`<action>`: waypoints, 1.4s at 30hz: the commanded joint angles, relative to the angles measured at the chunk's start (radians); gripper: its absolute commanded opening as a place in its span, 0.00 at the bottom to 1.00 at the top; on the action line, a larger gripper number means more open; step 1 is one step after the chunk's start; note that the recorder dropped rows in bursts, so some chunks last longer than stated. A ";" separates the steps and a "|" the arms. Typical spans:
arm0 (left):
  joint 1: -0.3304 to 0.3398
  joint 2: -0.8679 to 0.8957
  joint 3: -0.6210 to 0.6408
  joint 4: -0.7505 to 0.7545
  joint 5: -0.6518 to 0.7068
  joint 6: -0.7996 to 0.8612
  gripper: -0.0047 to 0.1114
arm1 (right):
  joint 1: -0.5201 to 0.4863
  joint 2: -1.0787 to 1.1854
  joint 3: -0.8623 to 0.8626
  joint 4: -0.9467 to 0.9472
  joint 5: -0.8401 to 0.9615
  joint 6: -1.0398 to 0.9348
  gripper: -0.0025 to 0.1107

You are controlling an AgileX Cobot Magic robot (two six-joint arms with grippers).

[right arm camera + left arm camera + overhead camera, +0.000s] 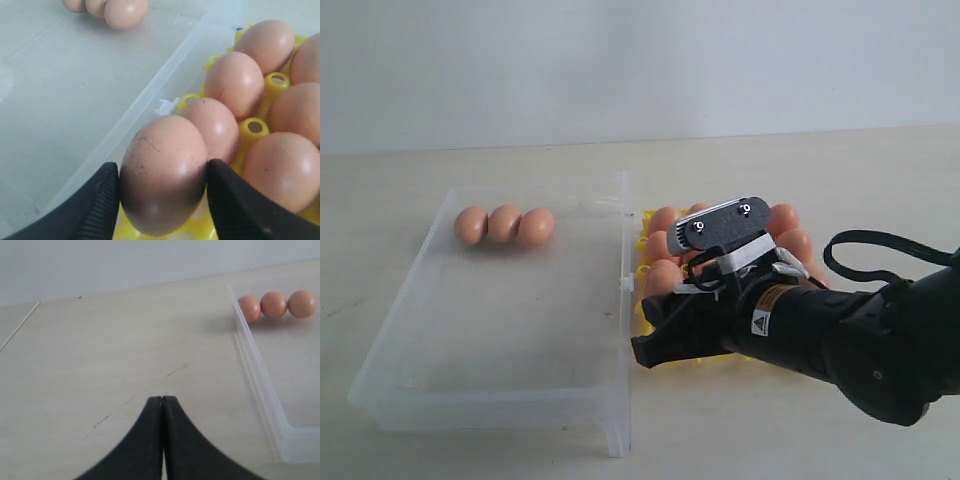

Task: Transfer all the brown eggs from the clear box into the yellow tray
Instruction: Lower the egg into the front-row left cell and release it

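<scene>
- The right gripper (pixel 164 194) has one egg (pixel 164 170) clamped between its two black fingers (pixel 100 202), one finger on each side of it. The jaws stand wide apart, spanning the egg.
- This egg is at the near corner of the tray (pixel 245 141), on the side next to the box (pixel 490 410). Yellow lattice shows under its lower end. Whether it already sits in the cell or hangs just above it cannot be told.
- More eggs fill cells beside and beyond it. The nearest one (pixel 216 127) touches, or almost touches, the gripped egg.
- In the exterior view the right arm covers most of the tray, so the egg count there cannot be told.
- The tray stands just beside the right wall of the box.
- Three eggs (pixel 505 223) lie in the box in a touching row by its far wall, toward the left end.
- The left gripper (pixel 162 402) has its fingers pressed together with nothing between them. It is above bare table (pixel 100 355), outside the box.
</scene>
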 commanded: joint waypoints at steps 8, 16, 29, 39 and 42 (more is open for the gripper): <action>-0.006 0.001 -0.004 -0.002 -0.009 -0.005 0.04 | 0.003 0.015 -0.012 -0.039 0.018 0.002 0.02; -0.006 0.001 -0.004 -0.002 -0.009 -0.005 0.04 | 0.003 0.028 -0.014 -0.039 0.021 0.002 0.02; -0.006 0.001 -0.004 -0.002 -0.009 -0.005 0.04 | 0.003 0.028 -0.013 -0.032 -0.012 0.002 0.42; -0.006 0.001 -0.004 -0.002 -0.009 -0.005 0.04 | 0.003 0.028 -0.013 0.012 -0.024 -0.001 0.45; -0.006 0.001 -0.004 -0.002 -0.009 -0.005 0.04 | 0.003 0.028 -0.017 0.012 -0.020 -0.001 0.51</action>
